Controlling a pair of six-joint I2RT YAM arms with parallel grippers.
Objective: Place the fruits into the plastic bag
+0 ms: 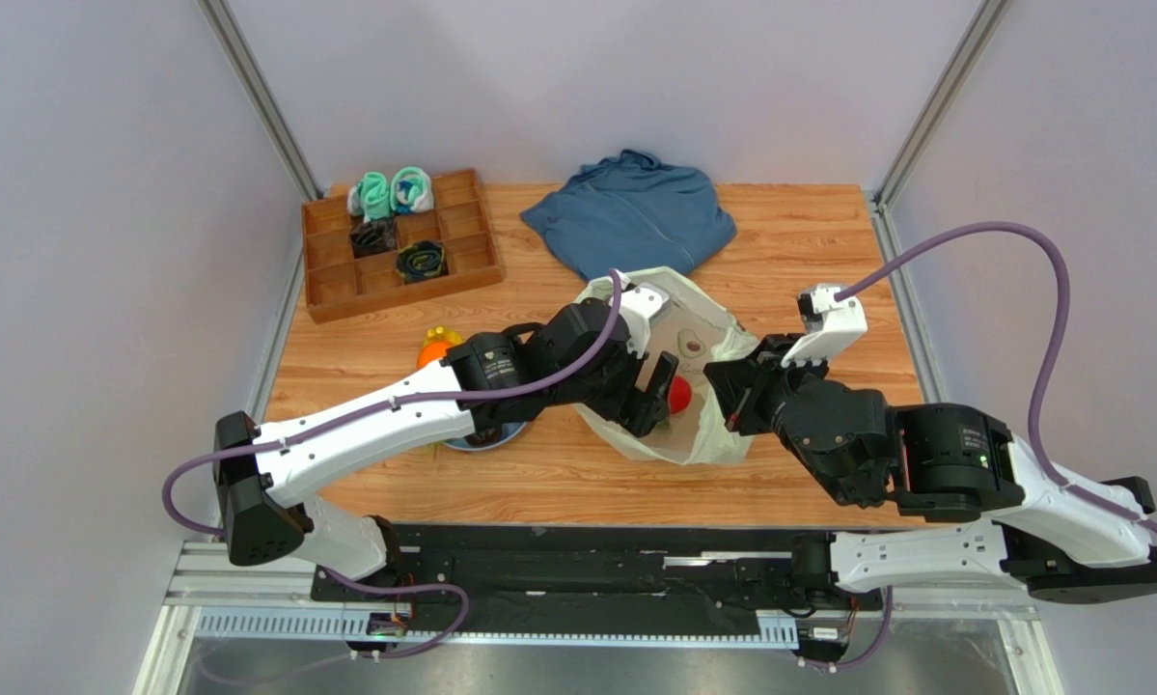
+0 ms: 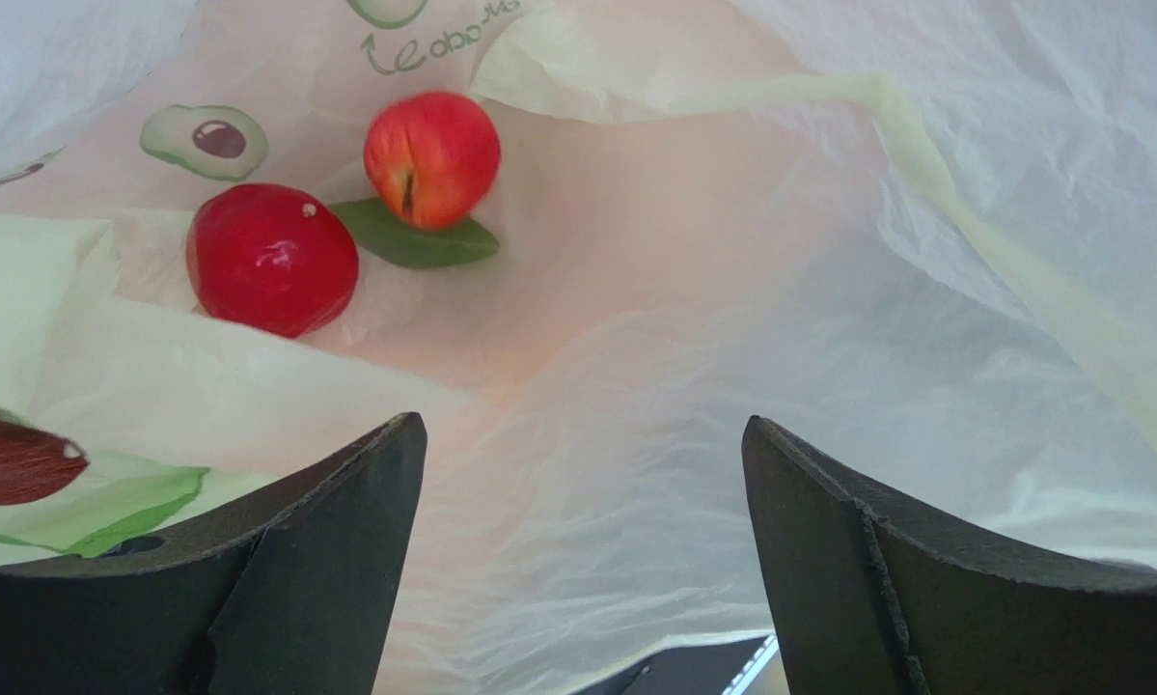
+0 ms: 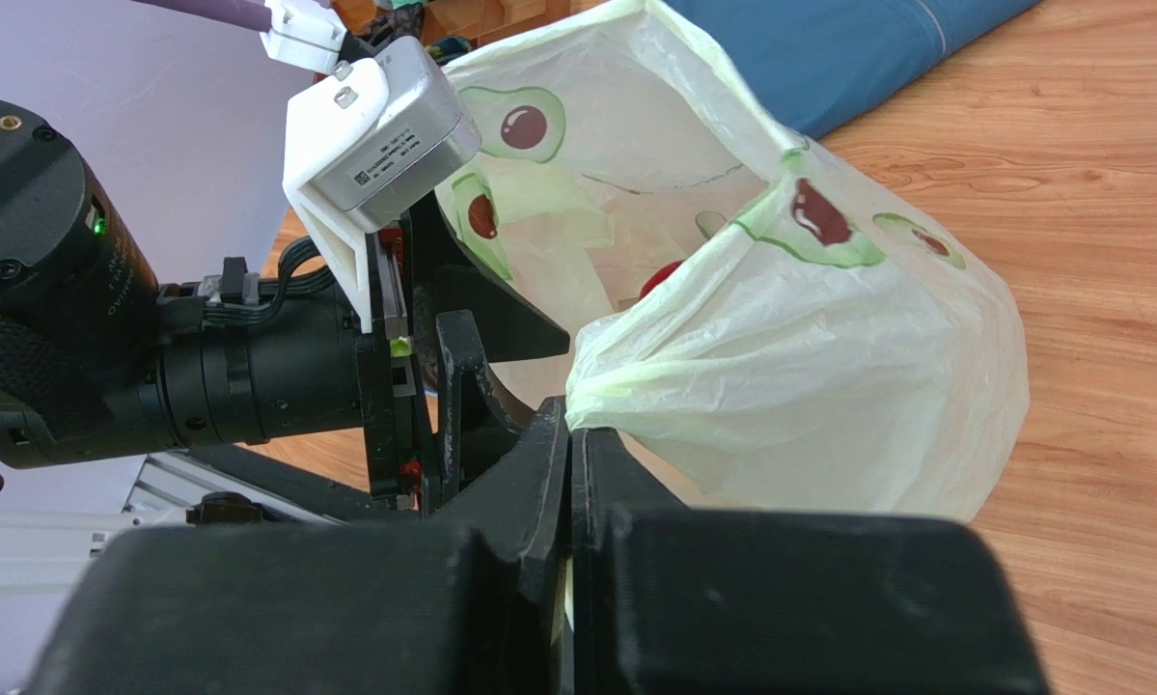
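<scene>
At the centre of the top view, the pale-green plastic bag [image 1: 693,336] lay on the wooden table [image 1: 830,246], its mouth between the two arms. Right gripper [image 3: 570,435]: fingers pressed together, clamped on a bunched edge of the bag's rim, lower centre of its wrist view. Left gripper [image 2: 581,423]: jaws well apart, nothing between them, reaching inside the bag's mouth; crinkled film and fruit showed past the fingertips. Upper left of the left wrist view: a glossy red round fruit [image 2: 272,258] and a red-yellow fruit [image 2: 432,157] with a green leaf rested on the bag's inner film, just beside each other; contact between them could not be told. Top view, left of the bag: an orange fruit [image 1: 435,349] sat by a blue dish [image 1: 471,439], the dish mostly hidden under the left arm. Upper left: a wooden compartment tray [image 1: 335,278] held rolled socks [image 1: 391,193]. Top centre: a crumpled blue garment [image 1: 630,215] lay just behind the bag.
</scene>
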